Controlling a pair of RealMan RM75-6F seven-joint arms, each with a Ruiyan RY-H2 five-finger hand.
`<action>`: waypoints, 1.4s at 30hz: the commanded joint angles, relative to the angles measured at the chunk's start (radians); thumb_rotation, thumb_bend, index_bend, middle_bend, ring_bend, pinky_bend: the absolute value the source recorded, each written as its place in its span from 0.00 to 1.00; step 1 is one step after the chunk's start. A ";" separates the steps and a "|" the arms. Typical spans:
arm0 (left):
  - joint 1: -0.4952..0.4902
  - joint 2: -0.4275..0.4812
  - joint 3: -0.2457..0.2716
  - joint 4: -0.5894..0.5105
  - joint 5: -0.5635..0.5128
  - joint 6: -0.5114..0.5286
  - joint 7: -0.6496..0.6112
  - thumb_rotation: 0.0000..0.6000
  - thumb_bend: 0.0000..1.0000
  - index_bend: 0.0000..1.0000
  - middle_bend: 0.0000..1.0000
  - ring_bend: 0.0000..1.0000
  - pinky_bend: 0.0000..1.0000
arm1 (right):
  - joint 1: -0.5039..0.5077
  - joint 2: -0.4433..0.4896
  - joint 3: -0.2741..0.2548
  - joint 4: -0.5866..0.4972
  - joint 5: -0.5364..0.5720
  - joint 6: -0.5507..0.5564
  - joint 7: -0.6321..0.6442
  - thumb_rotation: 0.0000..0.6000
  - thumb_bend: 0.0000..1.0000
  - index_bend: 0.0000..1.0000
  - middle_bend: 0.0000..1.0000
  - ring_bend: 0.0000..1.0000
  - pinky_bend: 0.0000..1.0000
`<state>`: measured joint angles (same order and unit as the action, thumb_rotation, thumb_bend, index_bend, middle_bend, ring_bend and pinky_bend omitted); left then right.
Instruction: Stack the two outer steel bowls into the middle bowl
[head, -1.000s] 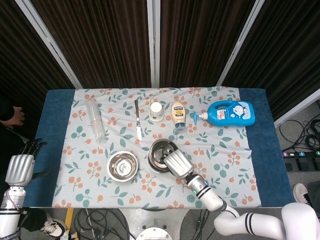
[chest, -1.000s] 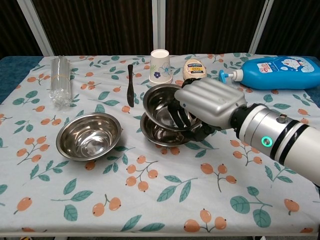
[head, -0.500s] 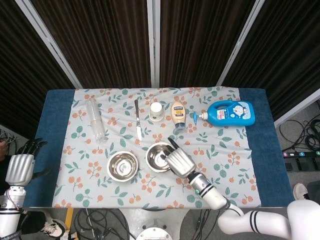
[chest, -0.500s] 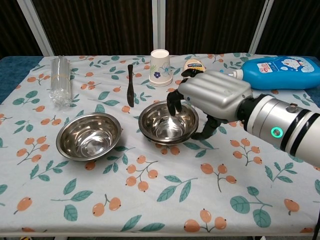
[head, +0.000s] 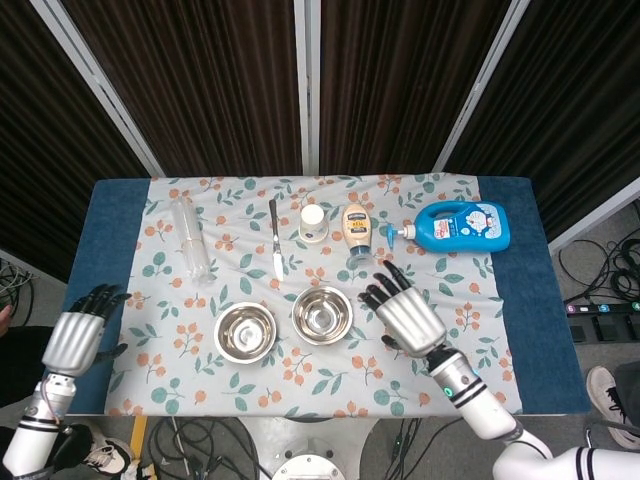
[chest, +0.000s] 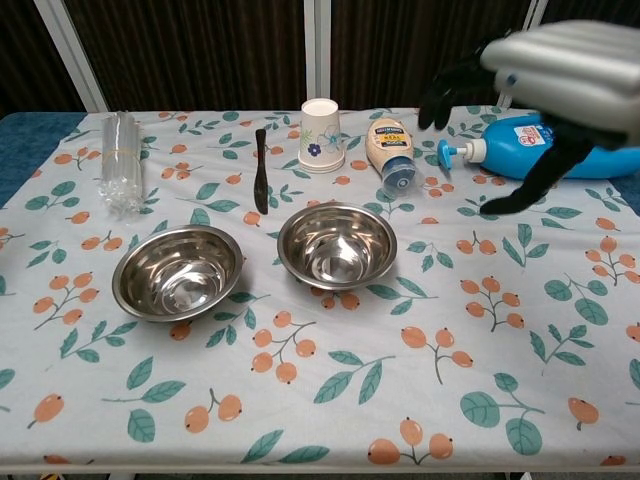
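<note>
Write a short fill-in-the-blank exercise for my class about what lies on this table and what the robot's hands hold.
1. The right hand is open and holds ____.
2. The blue detergent bottle lies on its ____.
3. The white paper cup stands beside the squeeze bottle with the ____ label.
4. The black knife lies between the bundle of clear plastic straws and the ____.

Answers: nothing; side; dark blue; cup

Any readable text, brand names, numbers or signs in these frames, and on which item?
No text reads clearly.
Squeeze bottle: dark label with print, too blurred to read.
Blue pump bottle: cartoon face on the label, lettering too small to read.
Paper cup: flower motif only, no words.
</note>
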<state>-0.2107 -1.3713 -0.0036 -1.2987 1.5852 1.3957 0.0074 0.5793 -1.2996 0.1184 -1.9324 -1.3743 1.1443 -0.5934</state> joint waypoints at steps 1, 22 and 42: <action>-0.048 -0.004 0.038 -0.057 0.062 -0.061 0.089 1.00 0.12 0.29 0.27 0.17 0.32 | -0.063 0.077 0.034 -0.039 -0.069 0.110 0.146 1.00 0.01 0.29 0.31 0.16 0.00; -0.153 -0.186 0.092 -0.051 0.277 -0.102 0.361 1.00 0.16 0.38 0.38 0.28 0.42 | -0.191 0.065 0.043 0.203 -0.037 0.236 0.495 1.00 0.05 0.29 0.18 0.05 0.00; -0.230 -0.288 0.066 0.080 0.221 -0.199 0.388 1.00 0.21 0.45 0.44 0.28 0.41 | -0.216 0.070 0.070 0.270 -0.008 0.227 0.579 1.00 0.05 0.29 0.18 0.05 0.00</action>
<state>-0.4370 -1.6551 0.0638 -1.2241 1.8091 1.2001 0.3922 0.3637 -1.2296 0.1875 -1.6638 -1.3829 1.3722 -0.0153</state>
